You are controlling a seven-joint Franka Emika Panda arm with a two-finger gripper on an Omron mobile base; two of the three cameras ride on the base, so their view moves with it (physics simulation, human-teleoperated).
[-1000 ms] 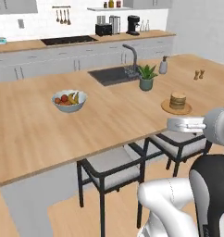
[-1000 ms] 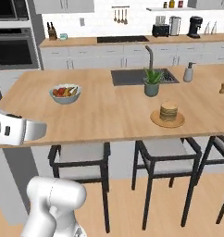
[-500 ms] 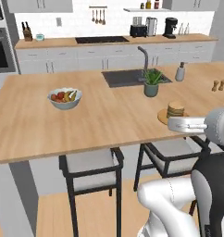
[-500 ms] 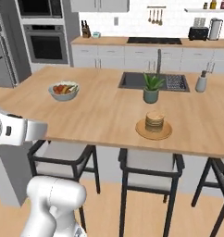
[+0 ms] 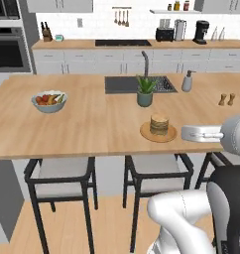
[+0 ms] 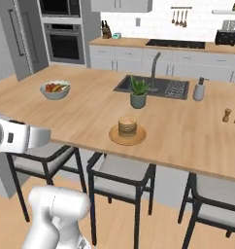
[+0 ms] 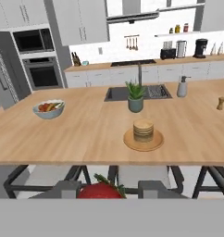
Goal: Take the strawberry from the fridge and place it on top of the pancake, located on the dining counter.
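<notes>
In the hand view my gripper [image 7: 107,190] is shut on the strawberry [image 7: 101,190], a small red berry with green leaves between the two dark fingertips [image 7: 67,189]. Ahead on the dining counter [image 7: 77,134] stands the pancake [image 7: 143,130], a tan stack on a round wooden plate [image 7: 132,143]. The stack is also on the counter in the left base view, pancake [image 5: 159,124], and in the right base view, pancake [image 6: 127,126]. My white hand [image 5: 201,133] hovers at the counter's near edge, right of the stack. The grey fridge [image 6: 20,41] stands far left.
On the counter are a white fruit bowl [image 5: 49,101], a potted plant [image 5: 145,92], a dark sink [image 5: 124,84], a soap bottle [image 5: 187,82] and two small shakers [image 5: 226,99]. Dark-legged stools [image 5: 60,176] stand under the near edge. The black oven [image 6: 65,44] is beside the fridge.
The whole picture has shifted, so the base has moved: the pancake now sits nearer the middle of both base views, and more of the fridge has come into the right base view.
</notes>
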